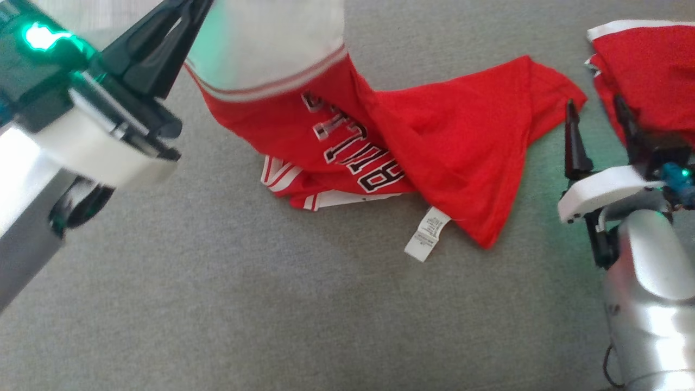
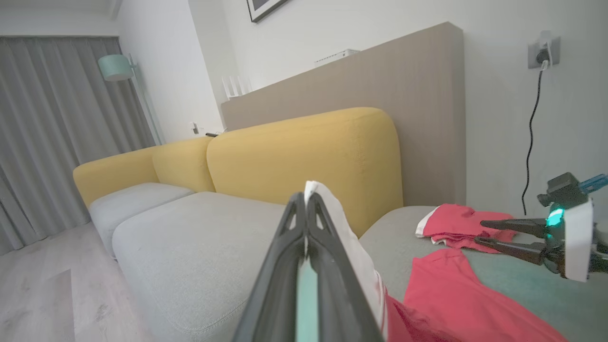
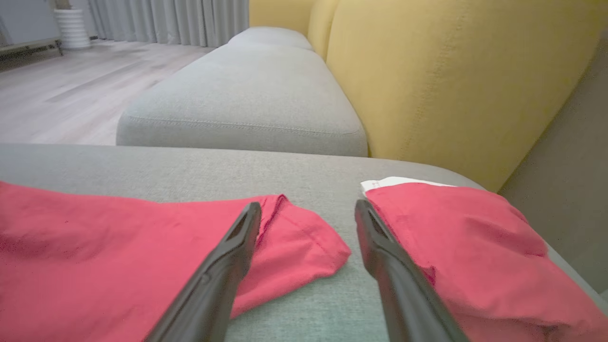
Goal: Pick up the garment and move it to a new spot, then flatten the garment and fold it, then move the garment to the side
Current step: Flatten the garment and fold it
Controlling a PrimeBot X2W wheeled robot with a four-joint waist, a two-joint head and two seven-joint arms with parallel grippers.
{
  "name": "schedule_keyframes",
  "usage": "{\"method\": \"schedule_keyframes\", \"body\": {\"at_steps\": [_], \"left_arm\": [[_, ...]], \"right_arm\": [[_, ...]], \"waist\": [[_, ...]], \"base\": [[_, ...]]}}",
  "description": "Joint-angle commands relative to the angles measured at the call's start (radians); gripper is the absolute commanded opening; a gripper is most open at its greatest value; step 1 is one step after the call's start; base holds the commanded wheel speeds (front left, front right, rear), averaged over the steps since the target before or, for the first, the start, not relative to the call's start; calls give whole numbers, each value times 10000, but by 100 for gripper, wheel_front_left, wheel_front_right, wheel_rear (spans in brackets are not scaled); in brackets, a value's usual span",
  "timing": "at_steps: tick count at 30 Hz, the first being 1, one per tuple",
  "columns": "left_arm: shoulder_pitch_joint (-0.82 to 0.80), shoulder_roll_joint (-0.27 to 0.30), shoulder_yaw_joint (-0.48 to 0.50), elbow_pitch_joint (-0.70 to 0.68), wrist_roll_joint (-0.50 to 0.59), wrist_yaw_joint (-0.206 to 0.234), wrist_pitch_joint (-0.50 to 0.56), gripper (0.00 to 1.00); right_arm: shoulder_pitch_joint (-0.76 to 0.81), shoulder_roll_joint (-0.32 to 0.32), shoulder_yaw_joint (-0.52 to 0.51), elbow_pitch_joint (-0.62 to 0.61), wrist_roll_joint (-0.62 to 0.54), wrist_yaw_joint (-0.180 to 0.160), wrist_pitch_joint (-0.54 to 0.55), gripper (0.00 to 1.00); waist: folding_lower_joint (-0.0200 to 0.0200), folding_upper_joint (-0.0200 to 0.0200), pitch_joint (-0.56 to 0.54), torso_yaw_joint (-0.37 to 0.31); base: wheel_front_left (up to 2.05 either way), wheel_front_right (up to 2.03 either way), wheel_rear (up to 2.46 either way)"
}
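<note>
A red jersey (image 1: 434, 141) with black-and-white lettering and a white band lies crumpled on the grey sofa seat (image 1: 217, 304). Its white end is lifted at the upper left, and my left gripper (image 1: 190, 13) is shut on that white edge (image 2: 327, 209), raised above the cushion. A white care label (image 1: 427, 233) sticks out below the jersey. My right gripper (image 1: 594, 117) stands open at the right, low over the seat, its fingers straddling the gap between the jersey's corner (image 3: 304, 242) and a second red garment (image 3: 456, 237).
The second red garment (image 1: 646, 60) with white trim lies at the seat's far right. Yellow back cushions (image 2: 308, 156) rise behind the seat, and another grey seat (image 3: 256, 99) extends beyond. A wall socket with a hanging cable (image 2: 534, 118) is on the wall.
</note>
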Motion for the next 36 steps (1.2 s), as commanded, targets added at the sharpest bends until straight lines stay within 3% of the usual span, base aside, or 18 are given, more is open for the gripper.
{"method": "schedule_keyframes", "body": {"at_steps": [1,7,11,16,27,30,32,33,36], "left_arm": [[-721,110,492,238,211,-81,-72,0],[-1050,-472,567,1696,745,-237,-244,0],[-1073,-561,695,2281,937,-357,-290,0],[-1012,-719,836,2643,1066,-498,-310,0],[-803,-944,1165,2746,1278,-703,-316,0],[-732,-987,1232,2748,1316,-742,-316,0],[-681,-1006,1259,2758,1336,-766,-316,0],[-657,-1013,1274,2764,1343,-777,-316,0],[-561,-1016,1336,2790,1356,-803,-317,0]], "right_arm": [[139,172,304,-549,-211,67,-143,100],[2165,476,2261,-2983,-217,67,-157,100],[3353,338,3229,-3752,-450,67,-158,100],[4168,204,3606,-3715,-1043,67,-159,100],[4401,382,3139,-2859,-1643,67,-160,99],[4351,431,3085,-2679,-1683,67,-160,84],[4327,454,3087,-2590,-1694,67,-160,24],[4322,463,3093,-2556,-1707,67,-160,0],[4329,486,3097,-2457,-1729,67,-160,0]], "waist": [[-2,0,210,147],[-2,0,352,102],[-2,0,321,34],[-2,0,220,41],[-2,0,117,184],[-2,0,92,213],[-2,0,66,219],[-2,0,52,217],[-2,0,-28,179]], "base": [[0,0,0],[0,0,0],[0,0,0],[0,0,0],[0,0,0],[0,0,0],[0,0,0],[0,0,0],[0,0,0]]}}
